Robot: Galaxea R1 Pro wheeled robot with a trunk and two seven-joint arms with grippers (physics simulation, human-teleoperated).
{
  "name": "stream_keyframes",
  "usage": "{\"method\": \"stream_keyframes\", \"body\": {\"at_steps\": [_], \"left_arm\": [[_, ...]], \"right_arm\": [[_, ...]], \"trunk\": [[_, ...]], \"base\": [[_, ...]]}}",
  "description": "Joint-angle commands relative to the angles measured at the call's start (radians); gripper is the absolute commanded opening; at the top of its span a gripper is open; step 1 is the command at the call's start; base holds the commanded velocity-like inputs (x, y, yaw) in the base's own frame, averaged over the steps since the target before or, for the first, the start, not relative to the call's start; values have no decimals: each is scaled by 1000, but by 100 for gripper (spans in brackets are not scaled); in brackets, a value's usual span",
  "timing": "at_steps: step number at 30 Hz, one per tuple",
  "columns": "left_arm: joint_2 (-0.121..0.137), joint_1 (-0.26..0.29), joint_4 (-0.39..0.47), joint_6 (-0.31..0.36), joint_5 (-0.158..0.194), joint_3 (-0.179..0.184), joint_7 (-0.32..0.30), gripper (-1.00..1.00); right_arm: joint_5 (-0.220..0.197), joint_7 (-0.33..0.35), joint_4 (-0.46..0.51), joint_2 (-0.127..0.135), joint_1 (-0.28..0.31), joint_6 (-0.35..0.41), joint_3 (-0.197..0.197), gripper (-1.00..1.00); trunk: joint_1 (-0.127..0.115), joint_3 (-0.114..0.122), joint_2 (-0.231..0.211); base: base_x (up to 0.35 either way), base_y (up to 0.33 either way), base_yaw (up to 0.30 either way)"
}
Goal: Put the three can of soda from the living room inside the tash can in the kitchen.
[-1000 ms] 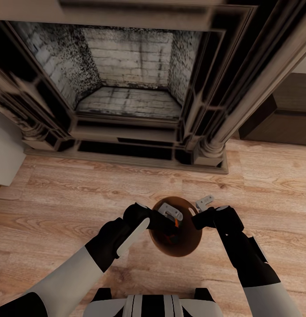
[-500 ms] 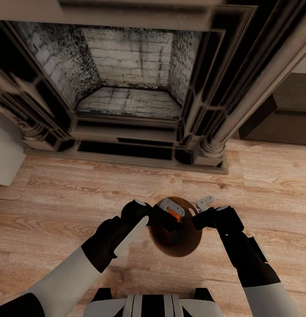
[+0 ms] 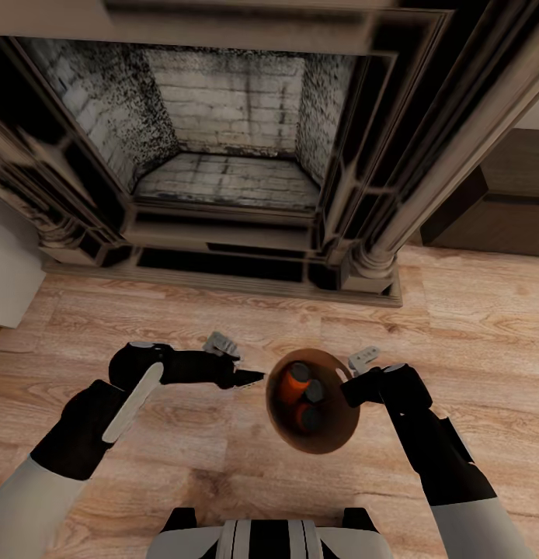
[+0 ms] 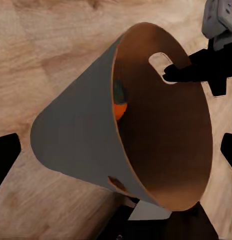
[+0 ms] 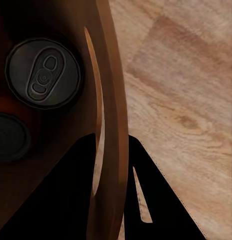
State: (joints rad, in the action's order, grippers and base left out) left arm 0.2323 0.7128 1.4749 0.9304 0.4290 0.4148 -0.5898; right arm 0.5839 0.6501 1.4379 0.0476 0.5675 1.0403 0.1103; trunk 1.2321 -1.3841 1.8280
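The trash can point(image 3: 314, 435) hangs above the light wood floor point(image 3: 456, 310), in front of the dark carved fireplace point(image 3: 223, 155), with open planks on every side and a clear strip between its rim and the hearth plinth. Its brown inside faces up toward the head camera, and the soda cans point(image 3: 303, 392) sit inside it: two orange ones and a darker top between them. In the right wrist view one silvery can top point(image 5: 44, 72) lies close to the wall, with a second dark round shape point(image 5: 10, 136) beside it, too dim to name surely.

The right gripper point(image 3: 361, 371) reaches in from the right and pinches the bin's rim, one finger inside the wall and one outside; the left wrist view shows a dark fingertip point(image 4: 178, 74) at the slot handle cut-out. The right forearm slopes down toward the robot's trunk.

The left gripper point(image 3: 234, 363) hovers over bare floor just left of the bin, apart from it, its fingers spread and holding nothing. The left arm stretches forward, elbow out to the left.
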Motion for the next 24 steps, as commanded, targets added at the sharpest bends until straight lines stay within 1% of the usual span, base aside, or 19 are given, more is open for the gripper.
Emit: {"method": "stream_keyframes", "body": {"at_steps": [1,2,3,4,5,6,9,10,13,14,15,16,17,18,19,21,22,23,24], "left_arm": [[23,-14,1,-13,1,-46,-26,100],[34,-19,1,-21,1,-71,-37,100],[56,-26,1,-37,2,-124,-58,100],[65,-29,0,-44,2,-152,-69,100],[79,-37,-2,-54,1,-208,-85,100],[94,-60,-6,-66,-5,-322,-102,100],[100,-82,-10,-83,-9,-424,-108,100],[101,-88,-10,-89,-10,-437,-107,100],[102,-121,-11,-112,-11,-467,-105,100],[102,-154,-11,-149,-12,-477,-102,100],[102,-168,-12,-168,-12,-479,-98,100],[100,-199,-12,-206,-13,-482,-85,100],[99,-214,-12,-225,-13,-483,-76,100],[97,-245,-12,-261,-13,-484,-56,100],[94,-296,-15,-328,-13,-485,-30,100],[93,-323,-20,-373,-14,-486,-16,100],[92,-345,-24,-413,-14,-485,-5,100],[92,-355,-26,-428,-14,-485,-1,100],[91,-382,-28,-459,-15,-483,7,100]], "right_arm": [[-24,3,0,0,0,7,0,-100],[-24,3,0,1,0,7,0,-100],[-24,3,0,2,0,7,0,-100],[-24,3,0,3,0,7,-1,-100],[-24,4,0,4,0,7,-1,-100],[-24,6,-1,8,1,7,-19,-100],[-23,9,0,17,3,7,-53,-100],[-23,10,0,24,6,7,-58,-100],[-27,15,1,75,15,7,-81,-100],[-30,31,2,121,24,7,-106,-100],[-30,43,2,137,28,7,-117,-100],[-30,77,2,174,36,7,-141,-100],[-29,98,1,196,39,7,-155,-100],[-29,144,-3,244,44,7,-180,-100],[-28,221,-31,327,48,7,-205,-100],[-28,264,-58,378,54,7,-215,-100],[-27,303,-89,423,69,7,-220,-100],[-27,321,-105,444,79,7,-223,-100],[-26,371,-158,497,107,7,-227,-100]], "trunk": [[0,0,0],[0,0,0],[0,0,0],[0,0,0],[0,0,0],[0,0,0],[0,0,0],[0,0,0],[0,0,0],[0,0,0],[0,0,0],[0,0,0],[0,0,0],[0,0,0],[0,0,0],[0,0,0],[0,0,0],[0,0,0],[0,0,0]], "base": [[0,0,0],[0,0,0],[0,0,0],[0,0,0],[0,0,0],[0,0,0],[0,0,0],[0,0,0],[0,0,0],[0,0,0],[0,0,0],[0,0,0],[0,0,0],[0,0,0],[0,0,0],[0,0,0],[0,0,0],[0,0,0],[0,0,0]]}}
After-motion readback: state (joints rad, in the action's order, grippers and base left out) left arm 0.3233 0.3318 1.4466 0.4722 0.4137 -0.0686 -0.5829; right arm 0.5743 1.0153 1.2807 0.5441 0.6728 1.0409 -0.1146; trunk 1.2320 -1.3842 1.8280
